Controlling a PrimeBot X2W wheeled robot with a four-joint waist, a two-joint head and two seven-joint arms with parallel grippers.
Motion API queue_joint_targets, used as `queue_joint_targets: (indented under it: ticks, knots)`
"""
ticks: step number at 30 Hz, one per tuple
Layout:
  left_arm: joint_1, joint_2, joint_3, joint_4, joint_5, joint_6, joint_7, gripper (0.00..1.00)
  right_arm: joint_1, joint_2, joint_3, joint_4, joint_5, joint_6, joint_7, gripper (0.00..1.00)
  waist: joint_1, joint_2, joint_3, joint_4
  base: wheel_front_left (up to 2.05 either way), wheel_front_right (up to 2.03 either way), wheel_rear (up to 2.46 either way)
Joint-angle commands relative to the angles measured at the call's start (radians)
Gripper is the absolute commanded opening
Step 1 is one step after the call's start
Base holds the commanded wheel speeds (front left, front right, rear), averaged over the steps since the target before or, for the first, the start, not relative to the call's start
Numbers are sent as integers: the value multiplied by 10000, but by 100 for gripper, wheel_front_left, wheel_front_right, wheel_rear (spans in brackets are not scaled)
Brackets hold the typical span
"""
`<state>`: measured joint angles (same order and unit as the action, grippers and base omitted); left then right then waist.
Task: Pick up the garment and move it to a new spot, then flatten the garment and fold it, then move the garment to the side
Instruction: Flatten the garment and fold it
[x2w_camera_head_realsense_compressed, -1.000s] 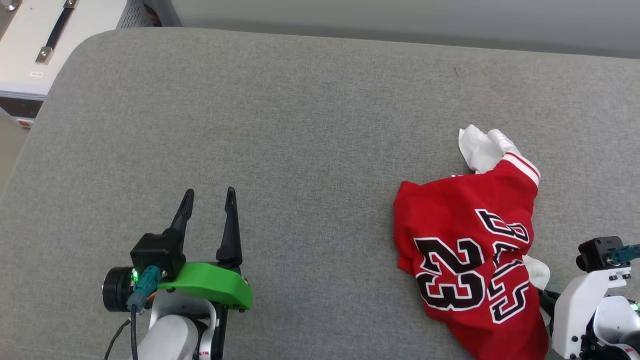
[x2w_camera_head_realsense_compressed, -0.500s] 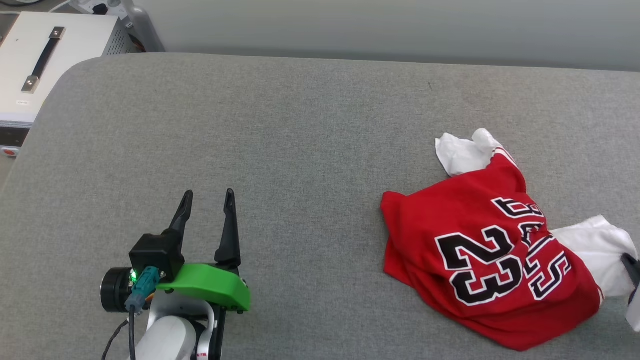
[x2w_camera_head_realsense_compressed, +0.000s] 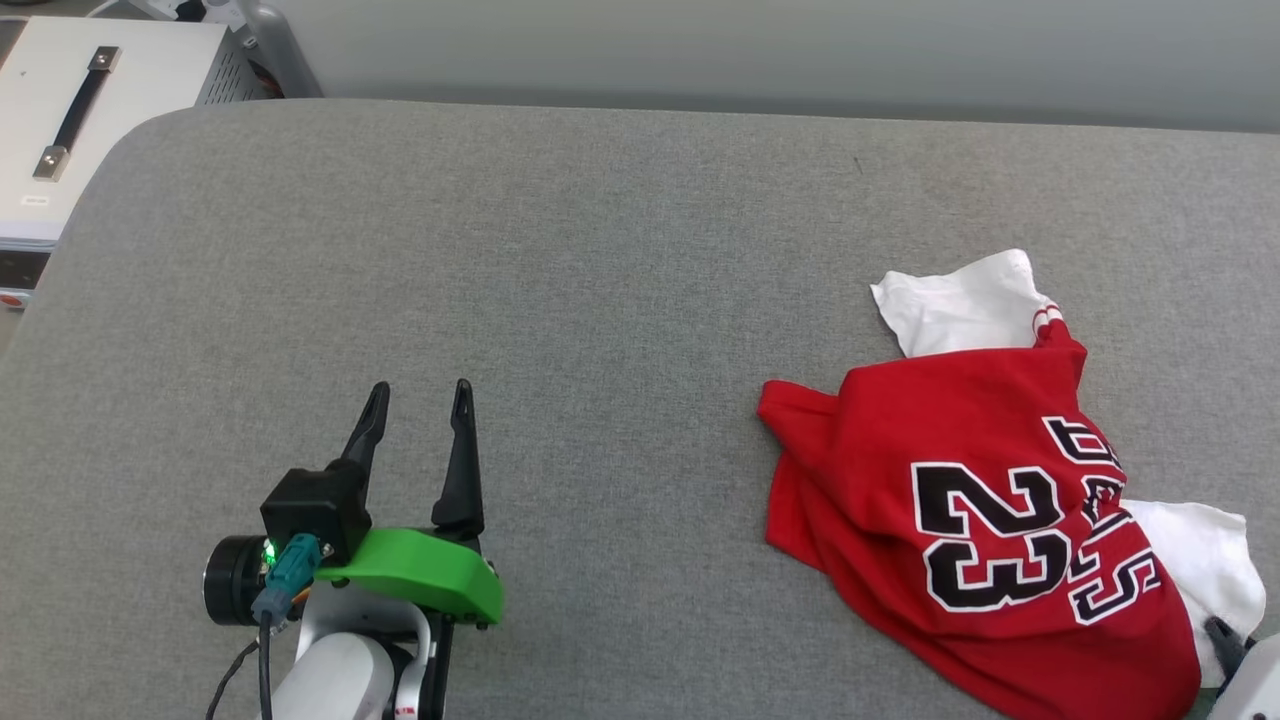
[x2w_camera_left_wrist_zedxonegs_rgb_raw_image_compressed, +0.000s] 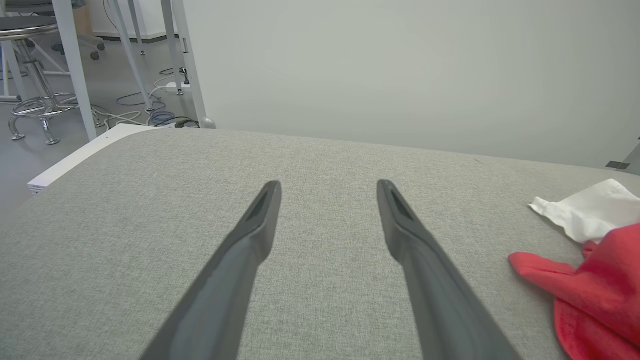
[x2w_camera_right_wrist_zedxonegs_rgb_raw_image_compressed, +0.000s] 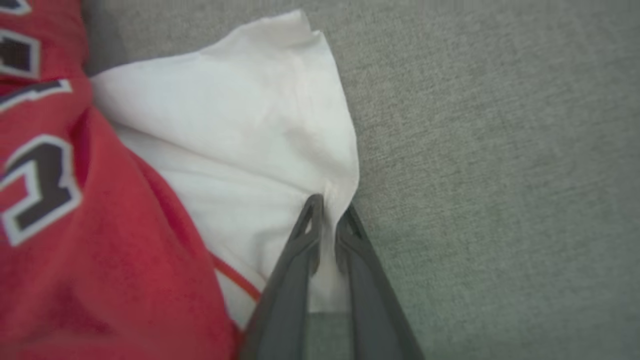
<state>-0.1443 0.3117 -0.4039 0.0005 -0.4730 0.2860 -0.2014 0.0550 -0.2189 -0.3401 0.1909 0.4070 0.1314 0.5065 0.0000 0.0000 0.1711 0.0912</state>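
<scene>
The garment (x2w_camera_head_realsense_compressed: 960, 430), a red jersey with black "23" lettering and white sleeves, lies crumpled on the right of the grey padded surface (x2w_camera_head_realsense_compressed: 600, 300). One white sleeve (x2w_camera_head_realsense_compressed: 960, 305) spreads at its far side. The other sleeve (x2w_camera_right_wrist_zedxonegs_rgb_raw_image_compressed: 225, 125) is pinched at its corner by my right gripper (x2w_camera_right_wrist_zedxonegs_rgb_raw_image_compressed: 331, 205), which is shut on it; a dark fingertip (x2w_camera_head_realsense_compressed: 1222, 638) of that gripper shows at the lower right corner of the head view. My left gripper (x2w_camera_head_realsense_compressed: 420, 385) stands open and empty over bare surface, well left of the garment (x2w_camera_left_wrist_zedxonegs_rgb_raw_image_compressed: 600, 270). Its own view shows the left gripper (x2w_camera_left_wrist_zedxonegs_rgb_raw_image_compressed: 328, 183) with nothing between the fingers.
A white cabinet (x2w_camera_head_realsense_compressed: 60, 110) with a black handle stands off the surface's far left corner. A pale wall runs behind the far edge. In the left wrist view a stool (x2w_camera_left_wrist_zedxonegs_rgb_raw_image_compressed: 35, 105), table legs and floor cables lie beyond the surface.
The right gripper has drawn the near white sleeve out to the right from under the red body, and the jersey has spread wider. The head camera shifted. The left arm has not moved.
</scene>
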Motion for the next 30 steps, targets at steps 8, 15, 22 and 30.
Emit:
queue_joint_targets:
  ticks: [8, 15, 22, 30]
  knots:
    - [56, 97, 34, 116, -113, 54, 26, 100, -449, 475, 185, -837, -587, -7, -2407, 100, 0, 0, -458, 47, 0, 0, 0]
    - [247, 180, 24, 126, -199, 81, 90, 100, -267, 884, 470, -1869, -1386, -7, -3573, 100, 0, 0, -891, 119, 0, 0, 0]
    - [401, 349, 68, 24, -242, 124, 157, 100, 66, 1289, 1092, -2698, -1709, -7, -3649, 100, 0, 0, -1133, 95, 0, 0, 0]
    - [-175, 416, -289, -169, -161, -220, 505, 100, 254, 1490, 1740, -3820, -1991, -7, -3721, 100, 0, 0, -928, -239, 0, 0, 0]
